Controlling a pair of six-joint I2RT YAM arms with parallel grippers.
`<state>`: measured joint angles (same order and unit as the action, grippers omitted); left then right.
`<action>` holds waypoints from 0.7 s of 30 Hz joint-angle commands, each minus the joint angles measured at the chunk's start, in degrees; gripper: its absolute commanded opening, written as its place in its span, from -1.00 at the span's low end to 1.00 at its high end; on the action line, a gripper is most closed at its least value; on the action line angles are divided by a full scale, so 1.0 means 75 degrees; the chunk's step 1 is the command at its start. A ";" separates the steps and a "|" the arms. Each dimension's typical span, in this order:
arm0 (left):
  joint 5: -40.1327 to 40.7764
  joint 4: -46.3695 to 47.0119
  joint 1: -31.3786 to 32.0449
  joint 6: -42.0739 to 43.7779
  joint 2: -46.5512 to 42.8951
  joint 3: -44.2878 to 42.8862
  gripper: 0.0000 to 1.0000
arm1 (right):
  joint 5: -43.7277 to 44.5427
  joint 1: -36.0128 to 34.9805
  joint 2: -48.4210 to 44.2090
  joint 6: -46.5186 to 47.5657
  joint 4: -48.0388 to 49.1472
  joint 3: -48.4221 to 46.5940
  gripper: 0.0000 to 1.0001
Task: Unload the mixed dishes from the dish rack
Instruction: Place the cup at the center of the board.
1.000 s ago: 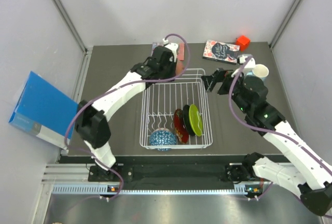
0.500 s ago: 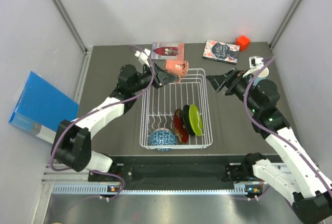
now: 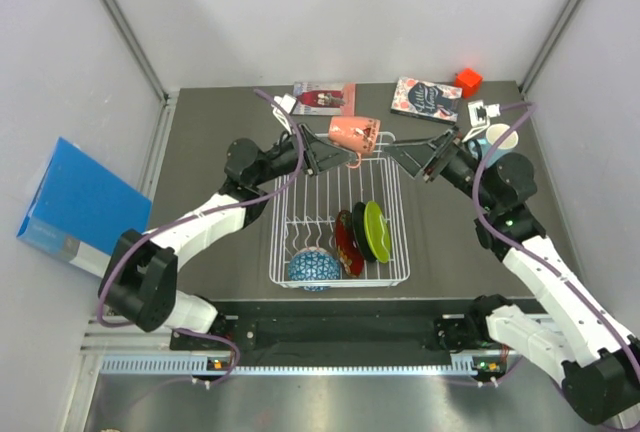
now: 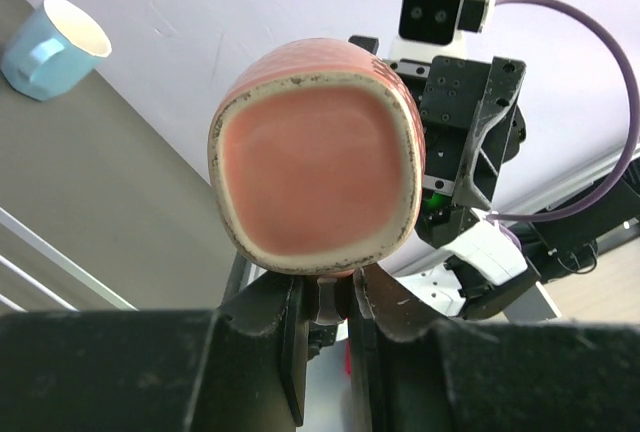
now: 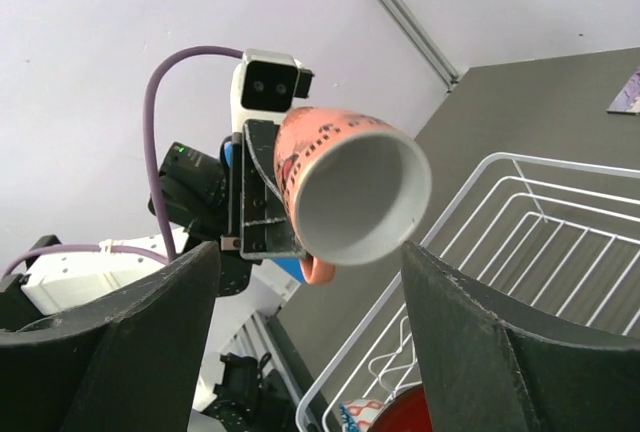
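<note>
My left gripper (image 3: pixel 325 152) is shut on the handle of the small salmon-pink cup (image 3: pixel 355 133) and holds it on its side in the air above the far edge of the white dish rack (image 3: pixel 290 214). In the left wrist view the cup's base (image 4: pixel 315 157) faces the camera above the left gripper (image 4: pixel 325 302). My right gripper (image 3: pixel 408 160) is open and empty, just right of the cup; the cup's mouth (image 5: pixel 350 187) shows above the gap between its fingers (image 5: pixel 130 342). The rack holds a red plate (image 3: pixel 345 244), a black plate (image 3: pixel 358 230), a lime green plate (image 3: pixel 377 230) and a blue-patterned bowl (image 3: pixel 313 269). The light blue mug (image 3: pixel 497 139) stands on the table at the right.
Two books (image 3: pixel 323 97) (image 3: pixel 427 98) and a red block (image 3: pixel 467 80) lie along the far edge of the table. A blue box (image 3: pixel 80 207) leans at the left wall. The blue mug also shows in the left wrist view (image 4: pixel 52 42).
My left arm has drawn back and lifted the pink cup up and to the right over the rack's far edge. My right gripper has swung left and now faces the cup.
</note>
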<state>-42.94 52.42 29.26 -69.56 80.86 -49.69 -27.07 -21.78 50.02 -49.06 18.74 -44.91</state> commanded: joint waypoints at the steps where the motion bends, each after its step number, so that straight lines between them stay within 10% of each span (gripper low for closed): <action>1: -0.0052 0.0955 0.0142 -0.0089 0.0035 -0.0031 -1.00 | -0.0211 -0.0154 0.0162 -0.0103 0.0805 -0.0212 0.44; 12: -0.0017 0.0932 0.0517 0.0076 0.0410 -0.0136 -1.00 | -0.0281 -0.0623 0.1473 -0.0127 0.1380 -0.0680 0.27; 17: 0.0006 0.0700 0.0564 0.0239 0.0282 -0.0031 -1.00 | 0.0022 -0.0647 0.1488 0.0165 0.1018 -0.0716 -0.72; 21: 0.0123 -0.0386 0.0552 0.0801 0.0082 -0.0229 -1.00 | 0.0561 -0.0658 0.1032 0.0575 0.0304 -0.0716 -1.00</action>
<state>-43.11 51.72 33.41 -68.66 84.77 -49.39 -28.25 -27.00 61.54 -50.19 24.23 -47.79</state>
